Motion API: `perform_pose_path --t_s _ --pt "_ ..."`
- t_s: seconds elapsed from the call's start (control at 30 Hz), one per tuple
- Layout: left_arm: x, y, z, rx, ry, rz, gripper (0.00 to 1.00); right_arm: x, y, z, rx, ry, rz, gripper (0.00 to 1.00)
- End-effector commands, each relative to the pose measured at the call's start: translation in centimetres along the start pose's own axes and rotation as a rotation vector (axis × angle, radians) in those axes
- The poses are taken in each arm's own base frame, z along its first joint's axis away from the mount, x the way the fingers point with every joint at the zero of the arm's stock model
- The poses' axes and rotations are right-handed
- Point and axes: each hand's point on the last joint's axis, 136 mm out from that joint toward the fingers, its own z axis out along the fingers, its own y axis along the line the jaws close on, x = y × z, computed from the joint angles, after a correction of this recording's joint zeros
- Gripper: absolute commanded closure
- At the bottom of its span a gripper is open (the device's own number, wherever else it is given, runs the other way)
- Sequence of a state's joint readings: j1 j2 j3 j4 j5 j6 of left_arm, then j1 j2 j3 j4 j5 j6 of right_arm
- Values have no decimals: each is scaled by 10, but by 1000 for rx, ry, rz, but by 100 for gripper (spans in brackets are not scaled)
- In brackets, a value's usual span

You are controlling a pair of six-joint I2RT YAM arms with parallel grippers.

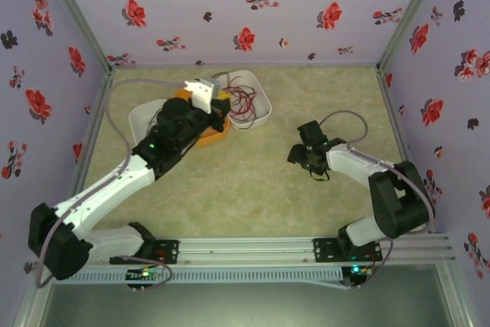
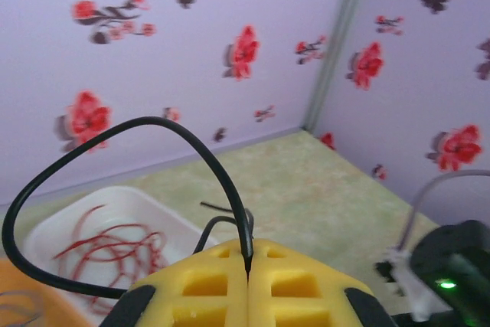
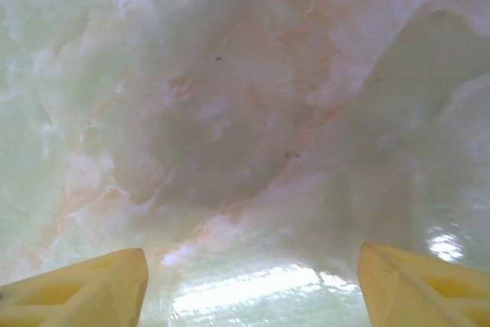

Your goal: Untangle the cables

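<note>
The black cable (image 2: 115, 132) is pinched tight by the shut left claw (image 2: 247, 266), low in the middle of the frame. The red cables (image 2: 115, 254) are seen in the white tray (image 2: 164, 208), lower left. The right claw (image 3: 253, 285) is spread wide, with nothing in it. The black cable should be lifted slowly, so no red loop is dragged along.

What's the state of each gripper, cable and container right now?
left gripper: shut on the black cable, raised off the table.
black cable: pinched between the fingers, arching up in a loop.
red cable: loose coil lying in the white tray.
white tray: upright on the table, holding the red cable.
right gripper: open, nothing between the fingers, over bare table.
orange dish: on the table, partly hidden under the left arm.
</note>
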State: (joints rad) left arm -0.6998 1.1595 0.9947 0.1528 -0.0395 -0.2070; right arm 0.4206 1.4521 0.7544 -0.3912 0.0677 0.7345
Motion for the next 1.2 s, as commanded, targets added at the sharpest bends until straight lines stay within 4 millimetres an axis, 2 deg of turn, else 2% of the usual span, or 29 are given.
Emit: perform_pose_path --t_s 0.0,0.1,0.27,0.33,0.37,0.5,0.77,1.0,1.17 --pt "-18 30 -26 -107 22 23 100 -18 -8 -25 60 -70 -47 23" --pt "-25 61 -45 -201 22 14 100 -27 -8 -37 65 -116 -58 17" --pt "-23 122 -73 -418 28 -37 100 -37 -5 -52 46 -169 -57 10" --pt "-19 146 -82 -493 32 -64 100 -39 -5 -55 40 -182 -54 6" --pt "-16 158 -87 -530 37 -79 100 -40 -4 -57 37 -189 -54 1" --pt "3 195 -97 -625 70 -134 100 -43 -6 -63 42 -210 -53 1" --pt "36 237 -102 -687 94 -223 100 -48 -7 -72 43 -243 -55 1" --pt "59 250 -87 -676 108 -208 100 -47 -3 -67 33 -230 -53 1" --pt "69 259 -76 -673 122 -140 100 -46 -2 -64 28 -220 -54 1"
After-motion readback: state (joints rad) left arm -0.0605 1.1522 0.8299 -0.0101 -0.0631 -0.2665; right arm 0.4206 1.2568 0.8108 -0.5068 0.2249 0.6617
